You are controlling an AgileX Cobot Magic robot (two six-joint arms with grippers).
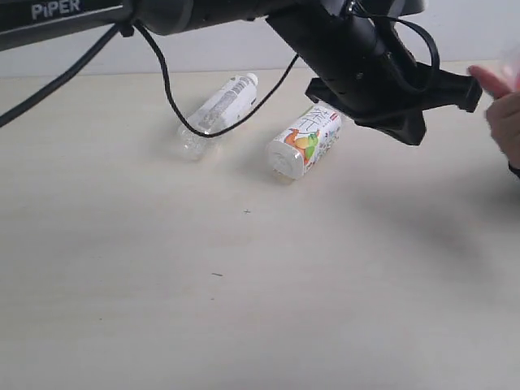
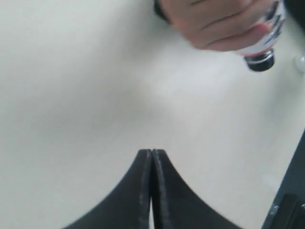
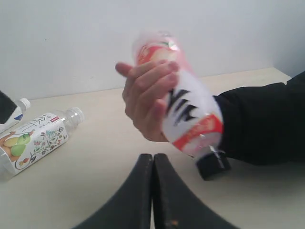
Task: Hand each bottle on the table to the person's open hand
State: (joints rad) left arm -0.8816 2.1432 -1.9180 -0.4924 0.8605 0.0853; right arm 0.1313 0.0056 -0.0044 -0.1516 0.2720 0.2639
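Observation:
The person's hand (image 3: pixel 143 102) grips the red-white label bottle (image 3: pixel 190 112), black cap pointing down, just beyond my right gripper (image 3: pixel 153 156), which is shut and empty. My left gripper (image 2: pixel 151 151) is also shut on nothing. It reaches across to the right (image 1: pixel 471 91) toward the hand (image 1: pixel 505 114), and its wrist view shows the hand (image 2: pixel 214 24) and the black cap (image 2: pixel 261 61). The fruit-label bottle (image 1: pixel 305 142) lies on the table (image 1: pixel 244 284) beside a white-capped clear bottle (image 1: pixel 218 110). The right gripper does not show in the exterior view.
The left arm and its cable (image 1: pixel 166 81) hang over the back of the table, partly covering the fruit bottle's neck. The person's dark sleeve (image 3: pixel 262 121) comes in from the right. A pale wall (image 3: pixel 143 28) stands behind the table.

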